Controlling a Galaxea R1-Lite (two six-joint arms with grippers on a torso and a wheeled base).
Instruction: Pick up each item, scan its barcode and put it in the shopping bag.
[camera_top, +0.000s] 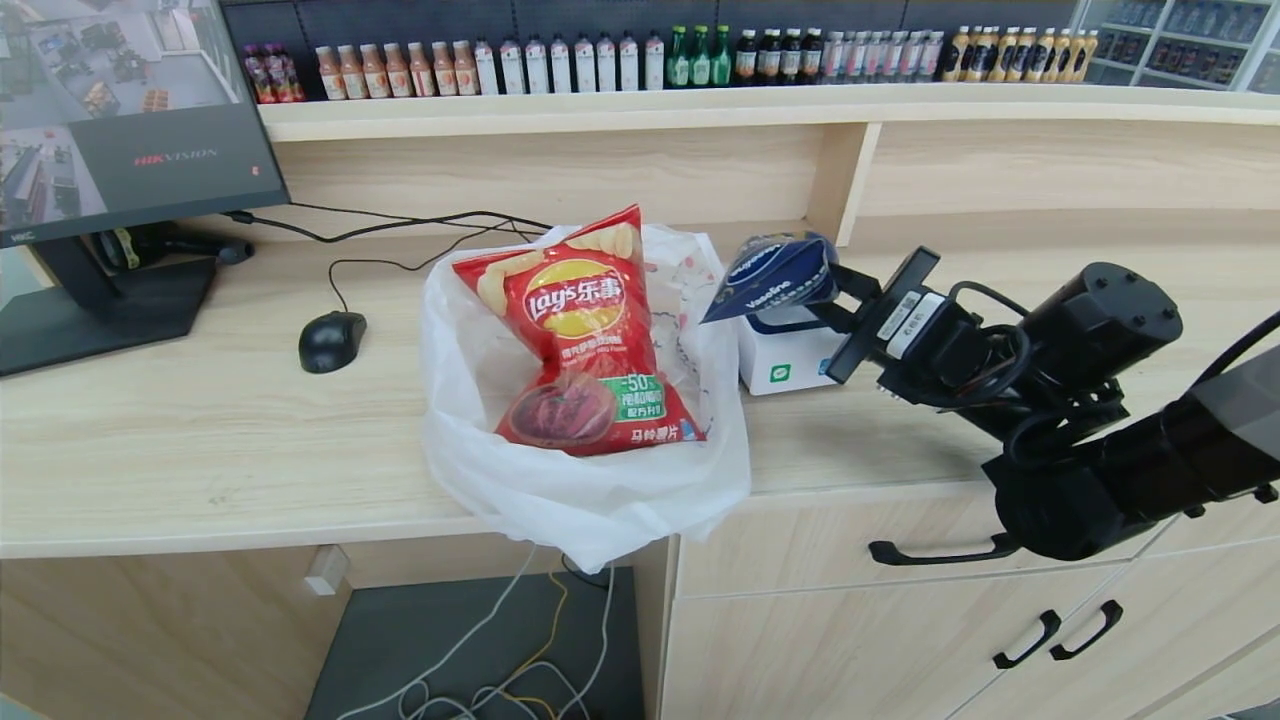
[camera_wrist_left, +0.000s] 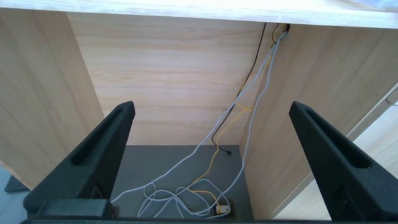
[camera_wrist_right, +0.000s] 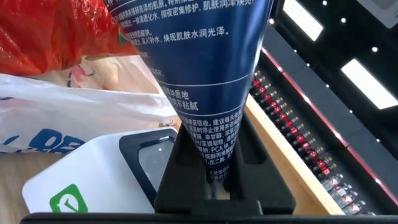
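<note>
My right gripper (camera_top: 835, 295) is shut on a dark blue lotion tube (camera_top: 770, 275), pinching its flat crimped end. It holds the tube just above a white scanner box (camera_top: 785, 360) on the counter. The right wrist view shows the blue tube (camera_wrist_right: 205, 81) clamped between the fingers over the white scanner box (camera_wrist_right: 112, 180). To the left sits a white shopping bag (camera_top: 590, 480) with a red chip bag (camera_top: 580, 340) standing in it. My left gripper (camera_wrist_left: 211, 155) hangs open under the counter, nothing between its fingers.
A black mouse (camera_top: 331, 341) and a monitor (camera_top: 120, 110) occupy the counter's left side. A shelf of bottles (camera_top: 660, 60) runs along the back. Drawer handles (camera_top: 940, 553) sit below the counter on the right. Loose cables (camera_wrist_left: 205, 193) lie on the floor under the counter.
</note>
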